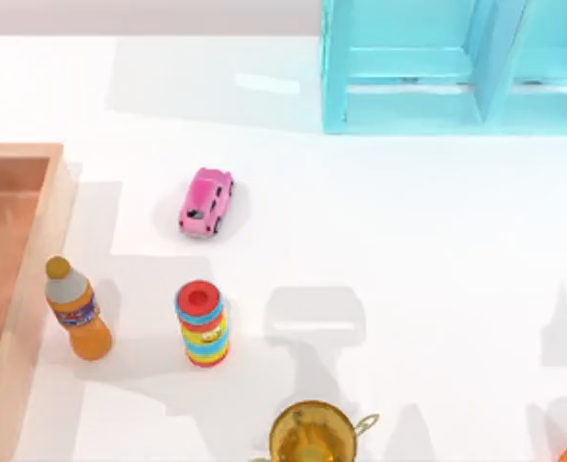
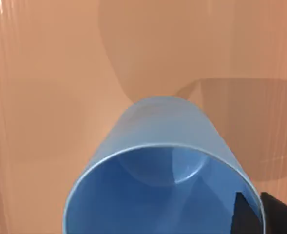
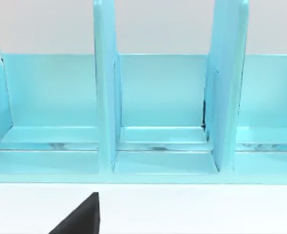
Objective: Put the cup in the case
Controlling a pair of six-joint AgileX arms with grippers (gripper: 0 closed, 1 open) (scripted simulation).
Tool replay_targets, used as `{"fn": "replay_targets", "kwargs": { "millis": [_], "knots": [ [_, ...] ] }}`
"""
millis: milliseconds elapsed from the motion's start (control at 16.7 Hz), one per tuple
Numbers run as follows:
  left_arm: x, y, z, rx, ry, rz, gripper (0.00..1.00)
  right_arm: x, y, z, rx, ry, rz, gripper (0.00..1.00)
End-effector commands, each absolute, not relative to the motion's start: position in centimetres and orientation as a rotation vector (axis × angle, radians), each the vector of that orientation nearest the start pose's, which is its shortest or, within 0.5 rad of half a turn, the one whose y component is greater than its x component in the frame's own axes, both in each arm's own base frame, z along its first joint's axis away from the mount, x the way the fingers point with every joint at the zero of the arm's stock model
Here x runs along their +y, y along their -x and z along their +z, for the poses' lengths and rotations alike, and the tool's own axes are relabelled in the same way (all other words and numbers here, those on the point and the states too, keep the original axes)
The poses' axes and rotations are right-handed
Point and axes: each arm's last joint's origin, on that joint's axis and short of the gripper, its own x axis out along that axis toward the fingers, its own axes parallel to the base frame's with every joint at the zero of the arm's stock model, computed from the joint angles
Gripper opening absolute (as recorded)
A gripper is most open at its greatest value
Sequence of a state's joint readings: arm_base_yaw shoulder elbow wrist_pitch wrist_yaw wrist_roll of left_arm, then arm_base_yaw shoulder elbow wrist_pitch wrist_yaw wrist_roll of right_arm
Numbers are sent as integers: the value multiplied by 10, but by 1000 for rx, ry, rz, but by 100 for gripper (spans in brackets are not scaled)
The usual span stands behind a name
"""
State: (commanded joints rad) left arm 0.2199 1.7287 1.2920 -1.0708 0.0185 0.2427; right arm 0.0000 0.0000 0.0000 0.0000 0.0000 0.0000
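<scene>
cup (image 2: 167, 146): blue, close under the left wrist camera, mouth toward lens, over the case (image 2: 46, 97) floor
left gripper: dark finger (image 2: 279, 212) beside cup rim; grip can't tell
case, top view: at table's left edge
right arm: facing the blue shelf cabinet (image 3: 158, 112)

I see a plain blue cup (image 2: 167, 146) over the orange-brown case (image 1: 13, 192), a pink car (image 1: 206, 202), an orange bottle (image 1: 79, 313), a red, blue and yellow striped can (image 1: 202, 325), a golden trophy (image 1: 312, 435), a light blue shelf (image 1: 456, 67) and a white counter (image 1: 408, 241).

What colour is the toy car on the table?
Pink, with dark windows; the toy car shows best in the top view.
</scene>
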Motion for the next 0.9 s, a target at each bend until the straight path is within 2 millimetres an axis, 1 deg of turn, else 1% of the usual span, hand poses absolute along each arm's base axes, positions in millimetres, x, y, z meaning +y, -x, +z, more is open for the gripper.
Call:
{"fn": "replay_targets", "kwargs": {
  "millis": [540, 600, 900],
  "knots": [
    [72, -313, 213, 1505, -13, -18, 98, -1, -106, 160, 0, 0, 0, 100],
    [72, -313, 213, 1505, -13, -18, 100, -1, -106, 160, 0, 0, 0, 100],
    [72, -313, 213, 1505, -13, -18, 100, -1, -106, 160, 0, 0, 0, 100]
  ]
}}
